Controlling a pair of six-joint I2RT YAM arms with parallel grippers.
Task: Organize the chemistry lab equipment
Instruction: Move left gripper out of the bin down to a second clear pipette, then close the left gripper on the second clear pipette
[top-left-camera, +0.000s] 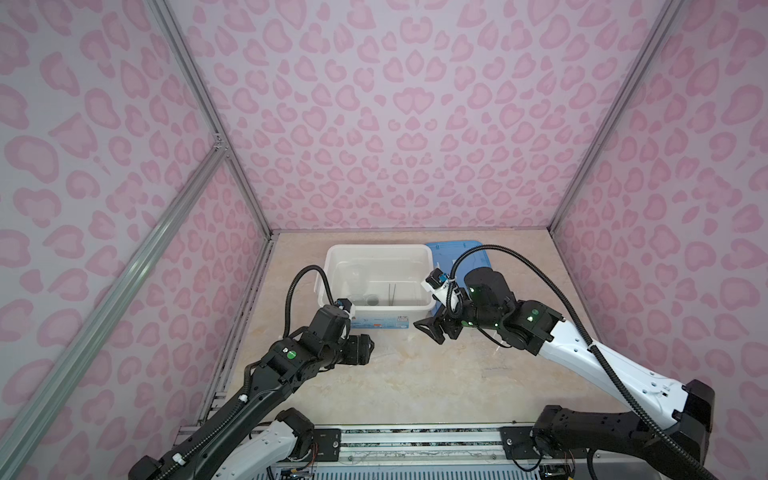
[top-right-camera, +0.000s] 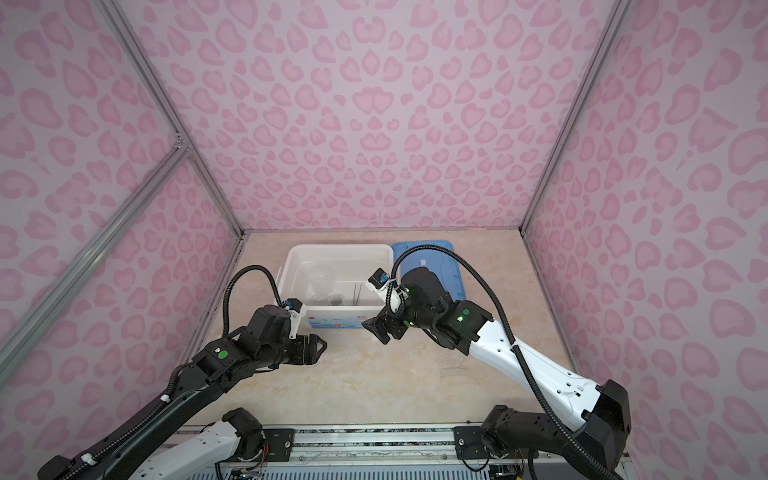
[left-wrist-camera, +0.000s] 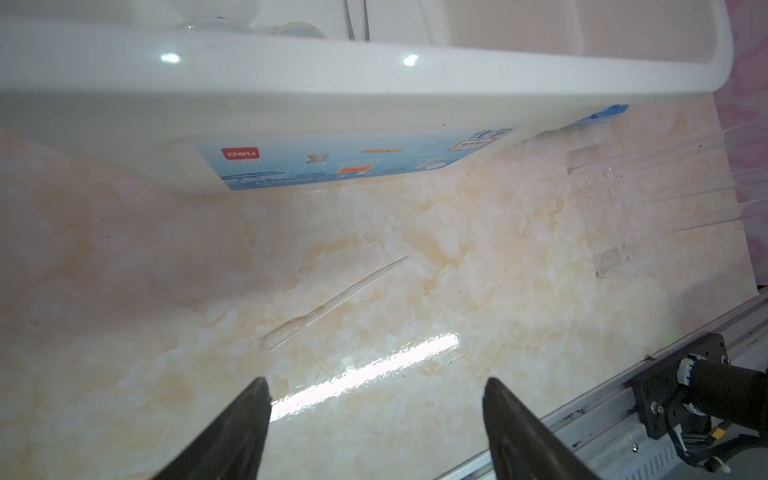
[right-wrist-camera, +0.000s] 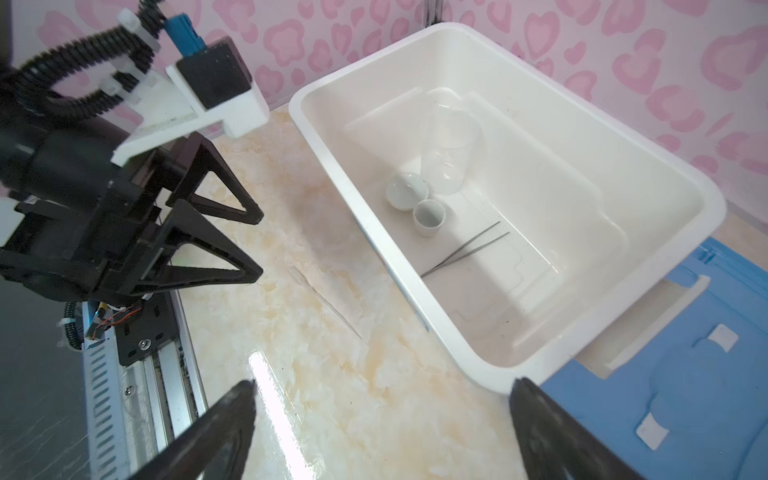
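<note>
**Status.** Both my grippers stand wide open and hold nothing. My left gripper (left-wrist-camera: 376, 386) hovers low over the table (left-wrist-camera: 124, 249). My right gripper (right-wrist-camera: 384, 384) hangs near the front corner of the white bin (left-wrist-camera: 374, 83), apart from it.

**Location of items.** The clear dropper (left-wrist-camera: 332, 299) lies flat on the table just in front of the bin, just ahead of my left fingertips. The beaker (right-wrist-camera: 449, 153), two small dishes (right-wrist-camera: 406, 192) and the tweezers (right-wrist-camera: 465, 249) are in the bin. Faint clear tubes (left-wrist-camera: 685, 195) show at the edge of the left wrist view; I cannot tell how many.

**Hazards, as I judge them.**
1. The dropper is thin, transparent and lies flat on a glossy surface. If I descend too little, the jaws close on air. If I descend too far, the fingertips scrape the table.
2. It is round. An off-centre closure may roll it toward the bin wall, under the overhanging rim.
3. My grippers face each other across the dropper. If both advance, they collide.
4. A high release over the bin may strike the beaker or dishes.
</note>
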